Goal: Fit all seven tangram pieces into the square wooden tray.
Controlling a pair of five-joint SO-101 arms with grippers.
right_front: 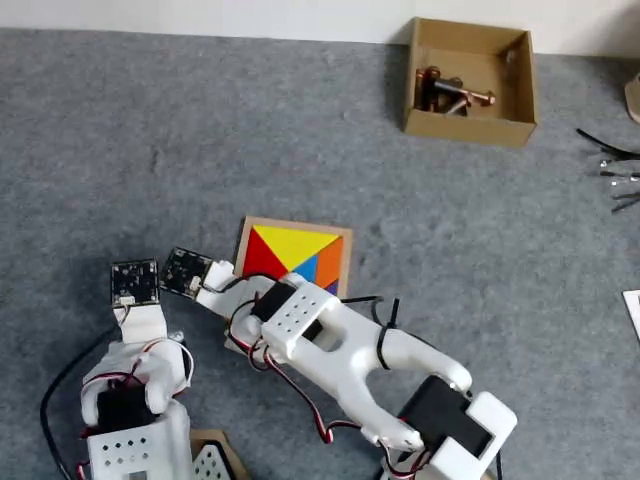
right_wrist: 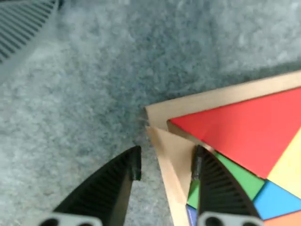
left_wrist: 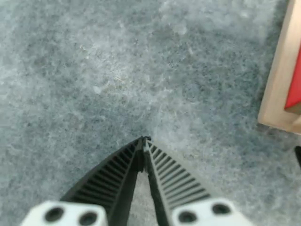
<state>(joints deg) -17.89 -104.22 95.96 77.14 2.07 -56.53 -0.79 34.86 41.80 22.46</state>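
The square wooden tray lies on the grey carpet, partly under the right arm. Yellow, red, blue and orange pieces lie in it. In the right wrist view, red, green, blue and yellow pieces sit inside the tray's corner. My right gripper is open and straddles the tray's rim, one finger over the carpet and one over the green piece. My left gripper is shut over bare carpet, with the tray's edge off to the side.
A cardboard box with metal parts stands at the far right. Loose cables and a paper's corner lie at the right edge. The two arms' wrists are close together to the left of the tray.
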